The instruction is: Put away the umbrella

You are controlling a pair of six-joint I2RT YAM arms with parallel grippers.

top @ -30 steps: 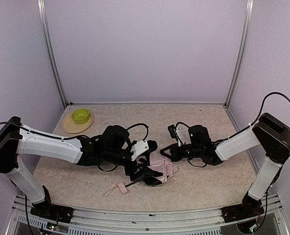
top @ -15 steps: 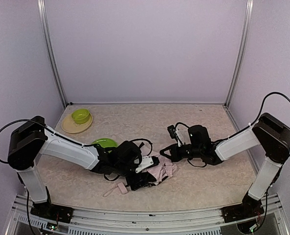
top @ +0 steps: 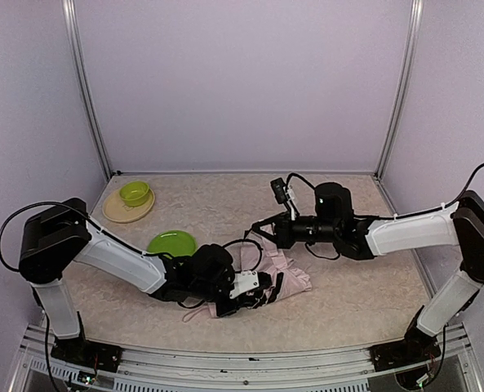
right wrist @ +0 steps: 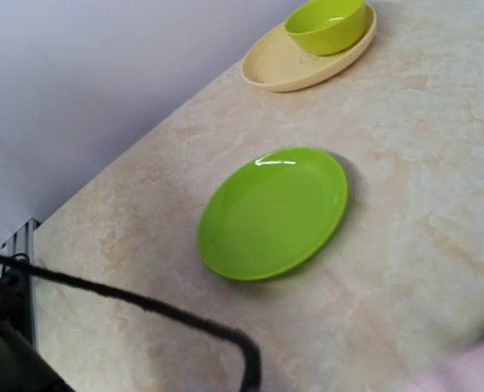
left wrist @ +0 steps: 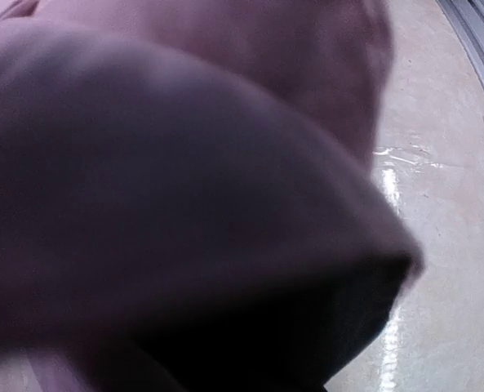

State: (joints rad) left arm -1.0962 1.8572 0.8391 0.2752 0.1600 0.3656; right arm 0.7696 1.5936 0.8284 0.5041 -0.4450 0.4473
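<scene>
We log the umbrella (top: 290, 273) at lower centre of the top view, bundled, long axis roughly left-right. The left gripper (top: 256, 289) is buried in its left end (fabric fills that wrist view), so we cannot tell its jaws. The right gripper (top: 264, 233) hangs just above in frame, apart from the umbrella, its jaws shut. No legible writing.

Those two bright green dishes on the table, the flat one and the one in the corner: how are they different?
The green plate is flat and shallow; the green bowl is deep with steep walls. The green plate is wider than the green bowl. The green plate lies straight on the table; the green bowl sits in a tan plate. Both are the same lime green and look empty.
</scene>
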